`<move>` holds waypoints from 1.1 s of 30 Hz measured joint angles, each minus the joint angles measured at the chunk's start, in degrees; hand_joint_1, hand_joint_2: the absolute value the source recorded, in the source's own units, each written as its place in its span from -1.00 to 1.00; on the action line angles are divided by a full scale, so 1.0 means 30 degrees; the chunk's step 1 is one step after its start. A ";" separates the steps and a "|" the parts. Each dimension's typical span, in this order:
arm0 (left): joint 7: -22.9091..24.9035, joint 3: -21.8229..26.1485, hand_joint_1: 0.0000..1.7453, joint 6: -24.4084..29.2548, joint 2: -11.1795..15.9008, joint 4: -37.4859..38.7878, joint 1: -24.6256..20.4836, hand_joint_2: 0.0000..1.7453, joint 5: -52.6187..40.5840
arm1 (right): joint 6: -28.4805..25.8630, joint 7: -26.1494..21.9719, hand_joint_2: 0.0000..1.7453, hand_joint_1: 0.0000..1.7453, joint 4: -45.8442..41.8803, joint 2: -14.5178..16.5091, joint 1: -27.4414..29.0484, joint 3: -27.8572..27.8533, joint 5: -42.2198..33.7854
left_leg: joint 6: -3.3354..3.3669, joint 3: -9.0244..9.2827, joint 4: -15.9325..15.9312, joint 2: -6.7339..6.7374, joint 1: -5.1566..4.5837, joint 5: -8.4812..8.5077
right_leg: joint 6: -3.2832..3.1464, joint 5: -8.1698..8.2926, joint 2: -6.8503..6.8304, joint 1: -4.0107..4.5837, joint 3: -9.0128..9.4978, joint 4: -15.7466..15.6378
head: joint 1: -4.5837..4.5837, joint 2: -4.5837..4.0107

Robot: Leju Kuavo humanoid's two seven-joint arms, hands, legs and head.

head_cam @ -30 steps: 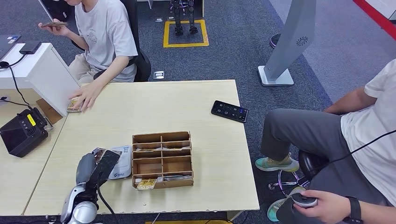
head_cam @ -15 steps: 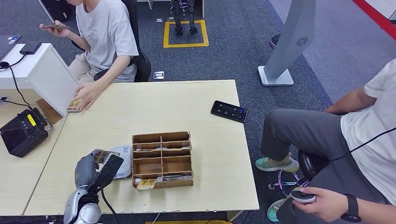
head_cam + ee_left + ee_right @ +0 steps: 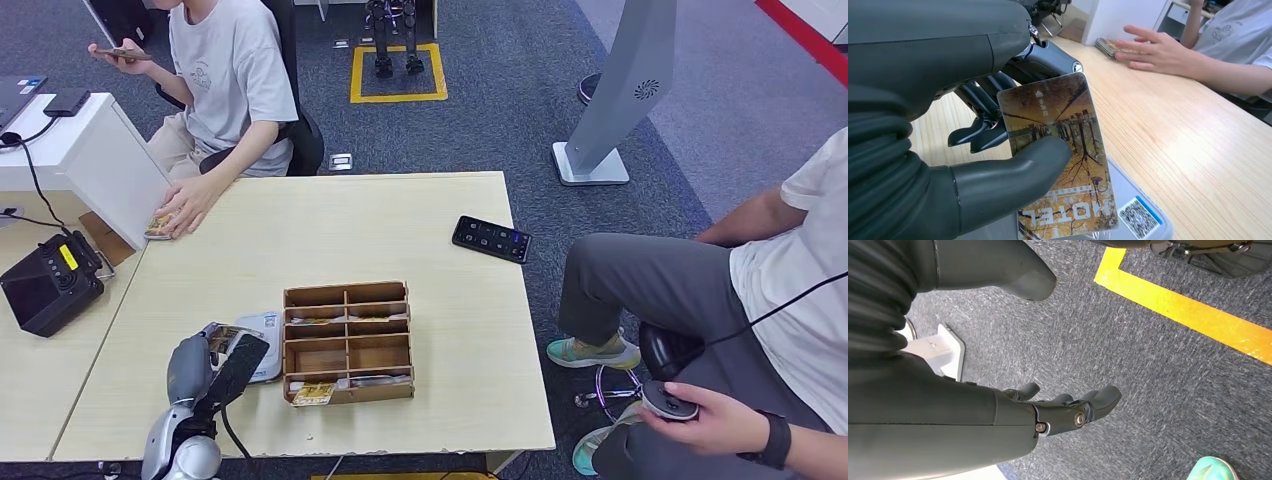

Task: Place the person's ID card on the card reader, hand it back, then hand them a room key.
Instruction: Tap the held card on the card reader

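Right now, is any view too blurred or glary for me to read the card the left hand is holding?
Left wrist view: the card is sharp, "HOTEL" legible upside down, mild sheen only; the left hand in front is soft, and the thumb covers part of the print. Head view: even light, no glare, but the card is too small to read. Right wrist view: the right hand over carpet, sharp, no card.

A wooden organizer (image 3: 347,342) is sitting near the worktop's (image 3: 440,330) front edge. A black smartphone (image 3: 491,239) is lying beyond it toward the far right corner. A black box (image 3: 45,285) is resting well to the organizer's left. A white pillar stand (image 3: 620,95) is standing on the floor behind the worktop.
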 joint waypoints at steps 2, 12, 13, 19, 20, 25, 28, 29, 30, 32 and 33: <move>-0.0290 0.0087 1.00 -0.0331 -0.0101 -0.0114 0.0021 1.00 0.0730 | 0.0002 -0.0020 1.00 -1.00 0.0000 0.0000 0.0001 0.0000 -0.0002 | -0.0002 -0.0001 0.0000 -0.0006 0.0000 0.0003 | 0.0000 0.0000 -0.0001 0.0000 0.0001 0.0000 | 0.0000 0.0000; -0.1771 0.0408 1.00 -0.2122 -0.0433 -0.1279 0.0291 1.00 0.5027 | 0.0007 -0.0215 1.00 -1.00 0.0000 -0.0005 0.0009 0.0000 -0.0002 | 0.0001 -0.0005 0.0001 -0.0010 0.0003 0.0010 | 0.0000 0.0001 -0.0002 0.0004 -0.0004 0.0000 | 0.0002 0.0000; -0.2034 0.0470 1.00 -0.2586 -0.0461 -0.1742 0.0368 1.00 0.6453 | 0.0007 -0.0273 1.00 -1.00 0.0000 -0.0007 0.0012 0.0000 -0.0002 | 0.0001 -0.0009 0.0001 -0.0011 0.0004 0.0011 | 0.0000 0.0001 -0.0002 0.0005 -0.0009 0.0000 | 0.0000 0.0000; -0.2534 0.1134 1.00 -0.3659 -0.0215 -0.4717 -0.0356 1.00 1.2248 | -0.0007 -0.0468 1.00 -1.00 0.0000 -0.0007 0.0011 0.0215 0.0005 | -0.0005 -0.0019 0.0002 -0.0017 0.0008 0.0016 | -0.0003 0.0005 -0.0004 0.0008 -0.0022 0.0002 | 0.0002 0.0000; -0.2688 0.1209 1.00 -0.3559 -0.0057 -0.5042 -0.0681 1.00 1.2304 | -0.0007 -0.0468 1.00 -1.00 0.0000 -0.0007 0.0006 0.0309 0.0005 | -0.0009 -0.0020 0.0002 -0.0020 0.0009 0.0019 | -0.0004 0.0005 -0.0007 0.0009 -0.0022 0.0003 | 0.0000 0.0000; -0.3602 0.1264 1.00 -0.2828 0.0780 -0.5947 -0.2391 1.00 1.1155 | -0.0002 -0.0459 1.00 -1.00 0.0000 -0.0007 -0.0020 0.0807 0.0005 | -0.0020 -0.0019 0.0001 -0.0026 0.0011 0.0027 | -0.0008 0.0009 -0.0009 0.0011 -0.0021 0.0013 | 0.0002 0.0000; -0.3937 0.1255 1.00 -0.2454 0.1124 -0.6250 -0.2985 1.00 1.0296 | 0.0011 -0.0377 1.00 -1.00 0.0000 -0.0007 -0.0021 0.1055 0.0005 | -0.0020 -0.0018 0.0002 -0.0022 0.0009 0.0027 | -0.0008 0.0010 -0.0004 0.0009 -0.0024 0.0013 | 0.0002 0.0000; -0.4040 0.1246 1.00 -0.2275 0.1218 -0.6310 -0.3112 1.00 0.9951 | 0.0018 -0.0348 1.00 -1.00 0.0000 -0.0007 -0.0021 0.1135 0.0005 | -0.0020 -0.0019 0.0002 -0.0022 0.0009 0.0027 | -0.0008 0.0010 -0.0003 0.0009 -0.0026 0.0013 | 0.0002 0.0000; -0.4155 0.1231 1.00 -0.2030 0.1300 -0.6348 -0.3214 1.00 0.9519 | 0.0025 -0.0330 1.00 -1.00 0.0000 -0.0007 -0.0021 0.1222 0.0005 | -0.0020 -0.0019 0.0002 -0.0021 0.0008 0.0027 | -0.0008 0.0009 -0.0002 0.0008 -0.0028 0.0012 | 0.0004 0.0000; -0.4379 0.1177 1.00 -0.1333 0.1490 -0.6375 -0.3434 1.00 0.8267 | 0.0056 -0.0322 1.00 -1.00 0.0000 -0.0009 -0.0021 0.1388 0.0005 | -0.0020 -0.0023 0.0003 -0.0020 0.0008 0.0026 | -0.0008 0.0009 -0.0001 0.0008 -0.0036 0.0012 | 0.0004 0.0000; -0.4477 0.1135 1.00 -0.0813 0.1611 -0.6351 -0.3599 1.00 0.7307 | 0.0093 -0.0319 1.00 -1.00 0.0000 -0.0015 -0.0021 0.1487 0.0005 | -0.0020 -0.0027 0.0004 -0.0019 0.0008 0.0026 | -0.0008 0.0009 -0.0001 0.0008 -0.0042 0.0012 | 0.0002 0.0000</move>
